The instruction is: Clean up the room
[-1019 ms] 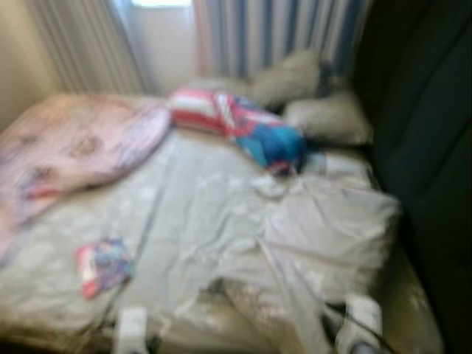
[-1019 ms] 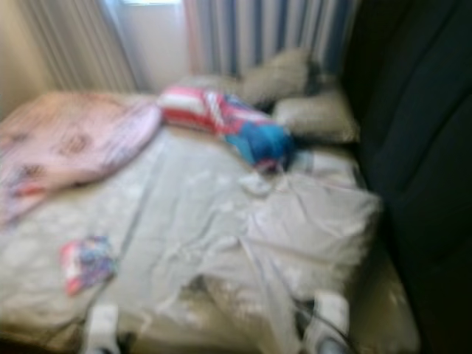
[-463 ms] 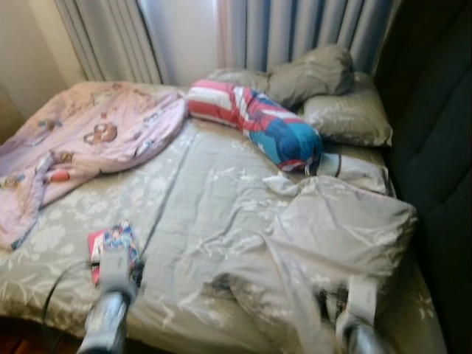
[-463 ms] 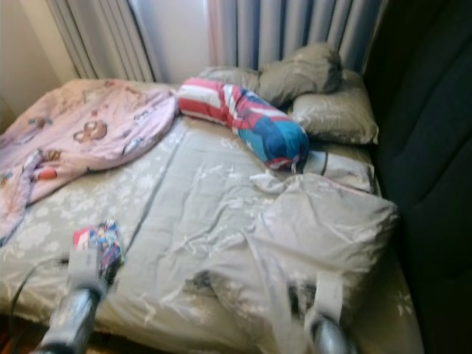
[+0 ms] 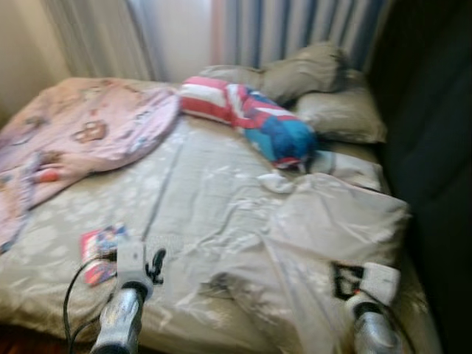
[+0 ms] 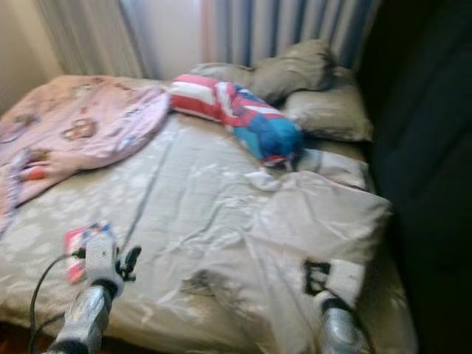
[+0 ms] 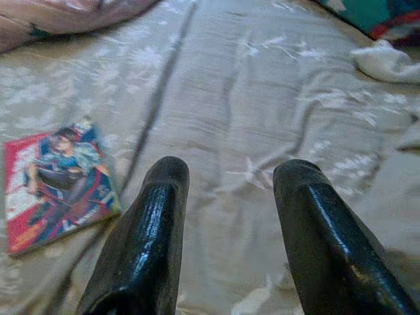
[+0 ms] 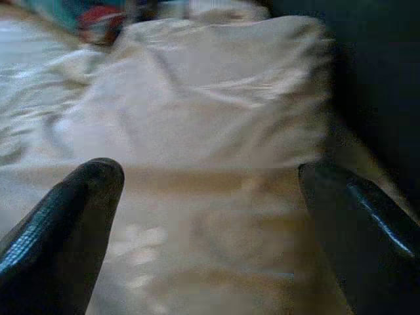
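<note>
Left gripper (image 7: pixel 223 197) is hanging over the bed's front edge with its fingers (image 7: pixel 147 236) spread apart and nothing between them, well above the grey sheet (image 5: pixel 214 199). The comic book (image 5: pixel 99 245) is lying flat right beside it, toward the front left corner of the bed (image 5: pixel 44 295). Half a second ago that arm was sitting right over the book; now it's reaching a bit further in and to the right, so more of the cover is showing.

Right gripper (image 8: pixel 210 197) is gaping wide and empty over the rumpled grey duvet (image 5: pixel 332 228) at the front right corner, and it's poking up higher than before.

Further out, a striped red, white and blue bolster (image 5: pixel 251 118) is lying across the far middle, with a small white cloth (image 5: pixel 276 182) just in front of it. Grey pillows (image 5: pixel 324 88) are piled at the far right corner against the dark headboard (image 5: pixel 435 147). A pink blanket (image 5: pixel 81 133) is covering the far left corner, curtains (image 5: pixel 295 29) behind.

The left wrist view is giving the book's cover art clearly, whereas the head views are blurring it.
</note>
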Robot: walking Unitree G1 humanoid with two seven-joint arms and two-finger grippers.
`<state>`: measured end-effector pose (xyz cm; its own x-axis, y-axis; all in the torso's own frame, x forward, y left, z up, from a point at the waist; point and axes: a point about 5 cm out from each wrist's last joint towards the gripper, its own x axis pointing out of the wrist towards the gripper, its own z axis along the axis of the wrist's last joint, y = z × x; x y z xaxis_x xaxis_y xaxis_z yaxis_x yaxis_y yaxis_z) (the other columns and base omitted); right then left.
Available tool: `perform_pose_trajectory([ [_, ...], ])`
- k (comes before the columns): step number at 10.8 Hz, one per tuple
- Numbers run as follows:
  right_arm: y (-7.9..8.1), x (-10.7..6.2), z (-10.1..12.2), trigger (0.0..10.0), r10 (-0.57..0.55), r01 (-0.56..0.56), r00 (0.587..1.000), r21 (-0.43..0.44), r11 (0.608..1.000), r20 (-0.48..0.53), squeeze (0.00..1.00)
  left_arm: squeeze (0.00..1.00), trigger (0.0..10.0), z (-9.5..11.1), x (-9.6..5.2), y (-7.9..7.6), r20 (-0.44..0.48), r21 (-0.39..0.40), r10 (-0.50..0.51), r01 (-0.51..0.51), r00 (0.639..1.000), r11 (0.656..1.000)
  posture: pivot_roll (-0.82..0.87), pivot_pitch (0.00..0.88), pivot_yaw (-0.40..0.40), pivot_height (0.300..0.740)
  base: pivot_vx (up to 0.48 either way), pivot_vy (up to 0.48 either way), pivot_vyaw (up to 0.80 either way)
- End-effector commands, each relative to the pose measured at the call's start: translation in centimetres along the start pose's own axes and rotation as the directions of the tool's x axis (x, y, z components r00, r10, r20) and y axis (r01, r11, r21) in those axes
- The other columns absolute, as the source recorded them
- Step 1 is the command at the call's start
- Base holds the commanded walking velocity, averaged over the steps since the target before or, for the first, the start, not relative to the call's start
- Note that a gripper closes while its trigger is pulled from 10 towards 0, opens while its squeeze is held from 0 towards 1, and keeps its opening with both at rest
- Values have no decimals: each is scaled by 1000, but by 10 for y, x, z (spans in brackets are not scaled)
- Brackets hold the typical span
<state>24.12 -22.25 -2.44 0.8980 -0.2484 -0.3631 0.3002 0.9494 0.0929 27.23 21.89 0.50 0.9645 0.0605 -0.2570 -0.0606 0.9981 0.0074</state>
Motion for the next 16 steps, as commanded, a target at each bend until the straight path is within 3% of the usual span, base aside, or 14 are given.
perform_pose_trajectory([
  [1, -11, -6, -7, 10000, -54, 54, 998, 12, 998, -15, 0, 0, 10000, -3, -4, 3, 5, -7, 1, -1, 1000, 1000, 120, 43, -38, 740, 0, 0, 0],
  [3, -23, -15, -21, 10000, -124, 126, 990, 23, 992, -75, 0, 0, 10000, -3, -4, 4, -6, 32, -31, 31, 999, 999, 116, 51, -32, 740, 0, 0, 0],
  [5, -14, -9, -14, 10000, -69, 70, 996, 11, 997, -52, 0, 0, 10000, -1, -3, -2, 6, 29, -50, 50, 999, 998, 105, 49, -38, 740, 0, 0, 0],
  [7, -15, -7, -14, 10000, -64, 63, 994, -17, 998, -91, 0, 0, 10000, -2, -3, -1, 3, 17, -34, 34, 999, 999, 105, 56, -40, 727, 0, 0, 0],
  [10, 0, -3, -15, 10000, -4, 1, 992, -20, 1000, -127, 0, 0, 10000, 6, 2, 8, 17, 5, 10, -10, 1000, 1000, 109, 67, -34, 673, 0, 0, 0],
  [14, 16, -1, -20, 10000, 59, -66, 977, -31, 997, -203, 0, 0, 10000, 9, 3, 10, 17, 35, -5, 4, 1000, 999, 120, 79, -16, 668, 0, 0, 0],
  [16, 18, 1, -16, 10000, 65, -68, 983, -8, 998, -173, 0, 0, 10000, 9, 3, 10, 18, 40, -5, 5, 1000, 999, 124, 80, -14, 649, 0, 0, 0],
])
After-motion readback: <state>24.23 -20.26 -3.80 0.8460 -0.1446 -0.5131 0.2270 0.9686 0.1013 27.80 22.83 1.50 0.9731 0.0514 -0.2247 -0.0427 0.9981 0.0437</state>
